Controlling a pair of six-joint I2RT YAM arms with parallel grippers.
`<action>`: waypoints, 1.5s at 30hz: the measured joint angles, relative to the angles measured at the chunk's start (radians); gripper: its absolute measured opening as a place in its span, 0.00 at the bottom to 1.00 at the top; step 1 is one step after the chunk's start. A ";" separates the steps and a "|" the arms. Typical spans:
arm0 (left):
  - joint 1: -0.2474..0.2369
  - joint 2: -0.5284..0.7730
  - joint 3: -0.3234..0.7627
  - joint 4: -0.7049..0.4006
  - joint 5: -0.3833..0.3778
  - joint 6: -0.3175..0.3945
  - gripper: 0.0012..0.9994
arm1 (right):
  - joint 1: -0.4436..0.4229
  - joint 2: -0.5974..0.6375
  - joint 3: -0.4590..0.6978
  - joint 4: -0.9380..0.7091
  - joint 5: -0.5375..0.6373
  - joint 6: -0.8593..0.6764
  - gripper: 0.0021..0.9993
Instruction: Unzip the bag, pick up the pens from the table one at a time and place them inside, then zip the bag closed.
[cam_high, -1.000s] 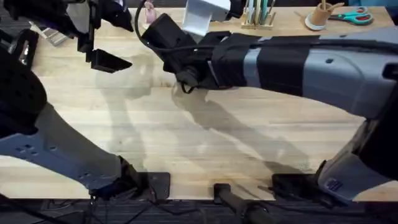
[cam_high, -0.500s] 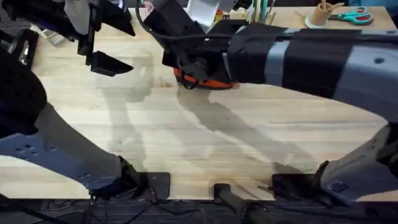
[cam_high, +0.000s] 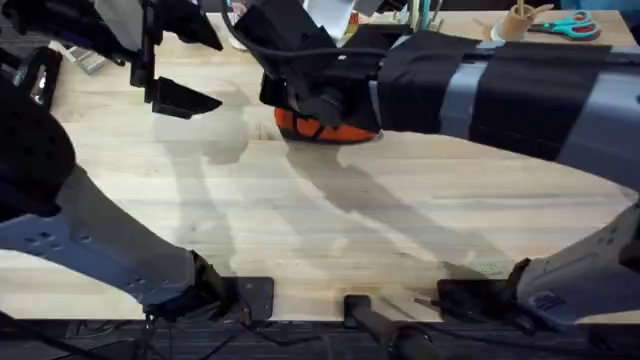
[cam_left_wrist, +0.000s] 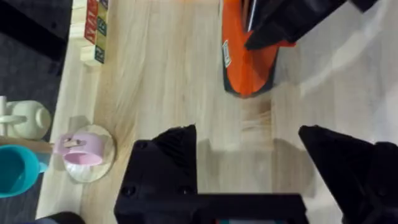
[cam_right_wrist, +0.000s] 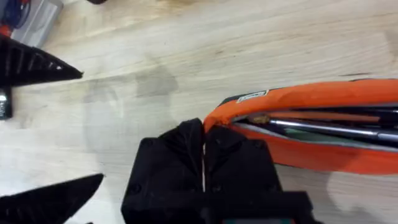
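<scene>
The orange bag (cam_high: 325, 129) lies on the table (cam_high: 300, 230) at the far middle, mostly under my right arm. In the right wrist view the bag (cam_right_wrist: 323, 162) has its top gaping, and pens (cam_right_wrist: 323, 127) lie lengthwise inside. My right gripper (cam_right_wrist: 203, 134) is shut on the bag's near end, at the zipper line. From above, the right gripper (cam_high: 300, 115) sits at the bag's left end. To the left of the bag my left gripper (cam_high: 213, 72) hangs open over bare wood, holding nothing. The left wrist view has the bag (cam_left_wrist: 245, 62) beyond the open left gripper (cam_left_wrist: 249, 149).
Teal scissors (cam_high: 565, 25), a cup (cam_high: 515, 22) and a pen stand (cam_high: 420, 25) sit at the far right edge. Wooden letter blocks (cam_left_wrist: 90, 28), a pink cup on a coaster (cam_left_wrist: 81, 148) and a teal mug (cam_left_wrist: 15, 169) line the left side.
My right arm has shifted toward the far side, and the orange bag has come out from under it. The left gripper has barely moved.
</scene>
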 joint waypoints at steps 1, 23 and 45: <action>0.000 0.000 0.000 -0.008 0.004 0.000 0.99 | 0.000 0.000 0.000 0.000 0.000 0.000 0.03; -0.011 0.154 0.000 -0.047 0.124 -0.010 1.00 | -0.009 0.000 0.000 0.000 -0.008 -0.004 0.03; -0.193 0.299 0.000 -0.004 0.186 -0.010 0.99 | -0.009 0.000 0.000 0.000 -0.008 -0.004 0.03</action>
